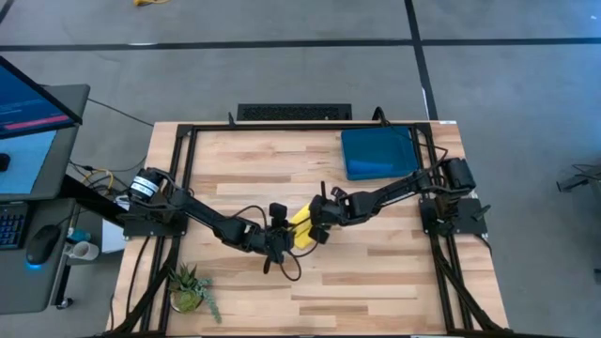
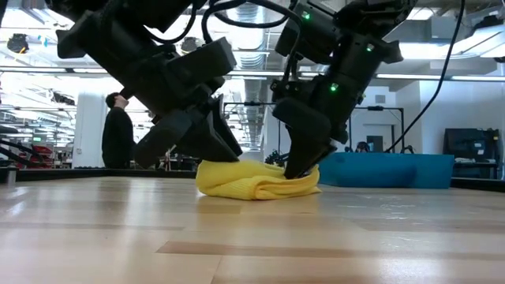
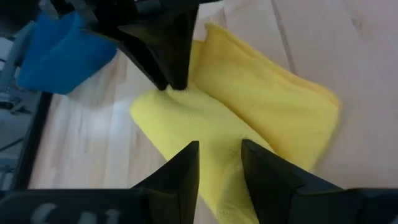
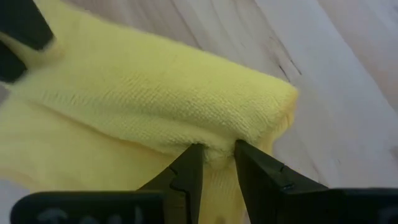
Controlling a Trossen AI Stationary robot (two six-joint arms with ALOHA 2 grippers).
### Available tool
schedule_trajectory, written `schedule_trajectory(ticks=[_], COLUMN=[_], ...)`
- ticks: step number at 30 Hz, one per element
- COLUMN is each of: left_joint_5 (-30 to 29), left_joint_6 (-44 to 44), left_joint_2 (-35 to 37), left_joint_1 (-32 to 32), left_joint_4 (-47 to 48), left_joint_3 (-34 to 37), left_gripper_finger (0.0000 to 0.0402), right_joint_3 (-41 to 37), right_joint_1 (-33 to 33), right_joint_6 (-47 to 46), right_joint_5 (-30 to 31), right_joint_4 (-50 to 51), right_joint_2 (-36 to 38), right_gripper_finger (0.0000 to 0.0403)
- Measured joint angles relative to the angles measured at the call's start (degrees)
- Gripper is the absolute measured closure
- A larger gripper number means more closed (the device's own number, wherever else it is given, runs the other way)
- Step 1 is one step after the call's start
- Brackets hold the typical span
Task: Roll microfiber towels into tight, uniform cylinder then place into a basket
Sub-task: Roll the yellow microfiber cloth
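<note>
A bright yellow towel (image 1: 302,228) lies bunched in folds on the wooden table near its middle, resting on its underside (image 2: 256,189). My left gripper (image 1: 282,237) comes at it from the left and is part open at the cloth (image 3: 219,146). My right gripper (image 1: 317,225) comes from the right and is shut on the towel's other end (image 4: 214,149). The basket (image 1: 349,155), a blue rectangular bin, stands at the far right of the table and also shows in the low view (image 2: 387,170). My left gripper is at a raised ridge of the yellow towel (image 3: 221,171) with its two fingers part open; they slant down from the table's left. The towel lies on the table, slack. My right gripper pinches a thick folded edge of the towel (image 4: 214,144) between its fingertips, near the fold's end. Its fingers (image 2: 304,162) point steeply down from the right. That end rests on the table.
Black frame rails (image 1: 183,178) run along the table's left and right sides. A small potted plant (image 1: 188,286) stands at the near left corner. A dark bar (image 1: 293,112) lies past the far edge. A person (image 2: 118,130) stands in the room behind.
</note>
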State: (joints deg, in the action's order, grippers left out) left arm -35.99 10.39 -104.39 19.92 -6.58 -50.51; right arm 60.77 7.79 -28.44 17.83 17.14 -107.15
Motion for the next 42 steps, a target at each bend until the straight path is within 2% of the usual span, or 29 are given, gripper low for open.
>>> schedule_trajectory(ticks=[4,11,14,17,22,26,35,42], left_joint_5=[2.3,2.33,3.2,4.9,5.11,1.75,0.47,-6.08], left_joint_6=[-0.52,-0.68,-1.13,-0.51,5.75,9.52,6.26,4.15], left_joint_2=[0.06,0.1,0.1,0.12,0.14,0.14,0.14,0.14], left_joint_1=[-0.82,-3.94,-5.19,-6.1,-7.33,-8.18,-6.22,-2.44], left_joint_4=[1.37,3.26,3.57,3.4,4.84,6.21,5.9,5.31], left_joint_3=[-0.03,-0.07,-0.08,-0.08,-0.08,-0.08,-0.08,-0.08], left_gripper_finger=[0.0288,0.0288,0.0288,0.0288,0.0288,0.0288,0.0288,0.0288], right_joint_3=[0.07,1.8,1.8,1.74,1.72,1.73,1.72,1.91], right_joint_1=[0.07,1.63,2.56,2.85,2.51,1.76,-1.1,-1.8], right_joint_6=[1.11,1.02,1.34,2.02,6.24,8.54,6.54,4.47], right_joint_5=[0.0,0.32,1.41,5.32,6.27,6.25,5.47,5.17], right_joint_4=[4.01,6.04,3.91,0.76,-5.05,-5.26,-1.82,-2.77], right_joint_2=[1.15,4.88,5.62,5.56,2.19,-0.2,-1.93,-4.7], right_gripper_finger=[0.0285,0.0285,0.0285,0.0285,0.0285,0.0285,0.0285,0.0285])
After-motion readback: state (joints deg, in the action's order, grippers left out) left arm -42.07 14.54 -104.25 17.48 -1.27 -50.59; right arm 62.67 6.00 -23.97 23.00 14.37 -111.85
